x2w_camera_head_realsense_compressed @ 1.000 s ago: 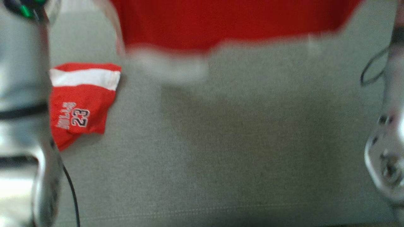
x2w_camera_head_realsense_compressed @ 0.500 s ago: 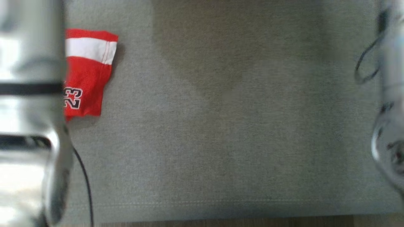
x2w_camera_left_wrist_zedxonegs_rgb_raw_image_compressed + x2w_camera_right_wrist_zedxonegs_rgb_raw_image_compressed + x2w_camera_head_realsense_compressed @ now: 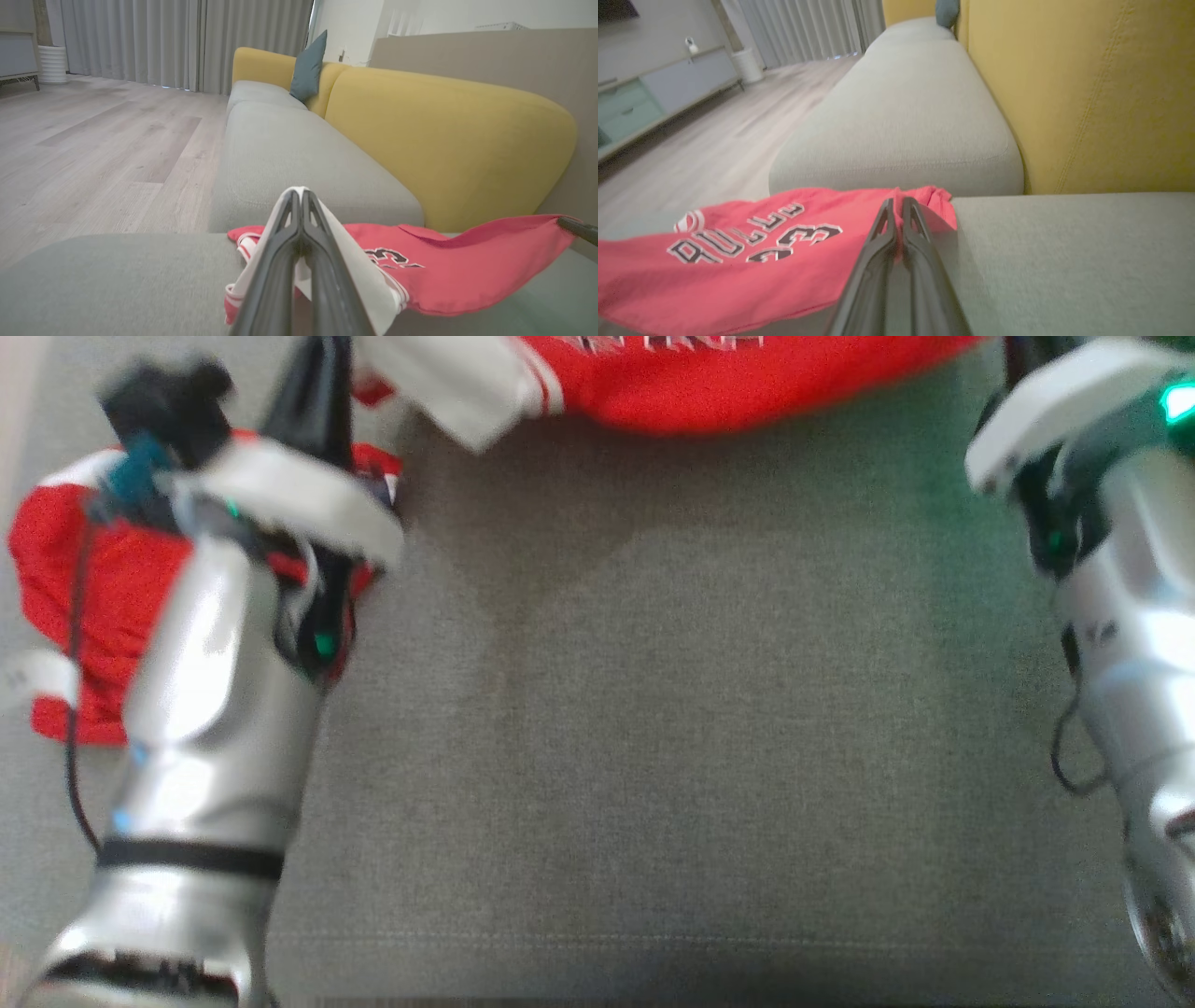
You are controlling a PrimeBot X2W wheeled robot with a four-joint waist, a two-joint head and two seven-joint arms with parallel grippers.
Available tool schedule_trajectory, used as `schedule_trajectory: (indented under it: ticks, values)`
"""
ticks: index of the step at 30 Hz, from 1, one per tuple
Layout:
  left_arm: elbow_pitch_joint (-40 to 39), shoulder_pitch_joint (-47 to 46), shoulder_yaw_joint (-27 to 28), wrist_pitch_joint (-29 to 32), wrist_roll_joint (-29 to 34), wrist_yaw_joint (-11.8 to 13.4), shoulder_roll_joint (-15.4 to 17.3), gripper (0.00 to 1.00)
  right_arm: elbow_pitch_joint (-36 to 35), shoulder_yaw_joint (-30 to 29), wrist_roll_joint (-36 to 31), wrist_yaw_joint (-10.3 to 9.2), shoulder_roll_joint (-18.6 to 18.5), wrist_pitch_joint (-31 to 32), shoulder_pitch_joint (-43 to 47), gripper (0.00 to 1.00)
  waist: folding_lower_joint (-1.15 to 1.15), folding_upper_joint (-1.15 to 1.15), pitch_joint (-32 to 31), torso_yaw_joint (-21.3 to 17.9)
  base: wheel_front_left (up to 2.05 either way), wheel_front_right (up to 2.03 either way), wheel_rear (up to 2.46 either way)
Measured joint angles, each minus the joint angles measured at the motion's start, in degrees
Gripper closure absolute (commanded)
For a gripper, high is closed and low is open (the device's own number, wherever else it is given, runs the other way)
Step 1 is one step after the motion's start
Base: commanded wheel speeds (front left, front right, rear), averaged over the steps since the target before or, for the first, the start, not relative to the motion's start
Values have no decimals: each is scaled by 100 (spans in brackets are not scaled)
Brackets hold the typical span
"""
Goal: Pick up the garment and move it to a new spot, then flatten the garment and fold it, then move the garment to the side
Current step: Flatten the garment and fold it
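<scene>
The garment (image 3: 714,261) is a red jersey with white trim and the print "BULLS 23". It hangs stretched between my two grippers, low over a grey sofa seat (image 3: 672,728). My left gripper (image 3: 301,193) is shut on its white-edged end. My right gripper (image 3: 898,201) is shut on the opposite red corner. In the head view the garment (image 3: 747,383) spans the top edge, with my left gripper (image 3: 317,392) reaching up to it beside the white hem (image 3: 457,383). The left wrist view shows the jersey (image 3: 467,270) running right to a dark fingertip (image 3: 577,229).
A second red and white piece of clothing (image 3: 65,588) lies on the seat under my left forearm (image 3: 215,709). Yellow backrests (image 3: 444,140) line the sofa, and a teal cushion (image 3: 308,65) stands further along. Wood floor (image 3: 93,140) lies beyond the seat's edge.
The head view has shifted between the frames. The held garment, out of the picture half a second ago, is back at the top edge. Both wrists now show, the left over the second red piece.
</scene>
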Motion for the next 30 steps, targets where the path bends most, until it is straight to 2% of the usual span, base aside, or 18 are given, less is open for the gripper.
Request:
schedule_trajectory:
  ticks: [13,20,25,30]
  values:
    - [-431,1750,-1110,52,-391,-37,545,100,-489,1701,620,0,-1112,899,1330,100,0,0,-865,111,0,0,0]
    - [-916,2444,-1500,283,-575,-37,847,100,-976,2197,1157,0,-1639,1327,1956,100,0,0,-1217,121,0,0,0]
    - [-1379,2998,-1806,610,-653,-37,1093,100,-1393,2512,1545,0,-1891,1780,2397,100,0,0,-1462,96,0,0,0]
    - [-1959,3593,-1874,1098,-916,-36,1351,100,-1834,2739,1874,0,-2117,2224,2841,100,0,0,-1678,58,0,0,0]
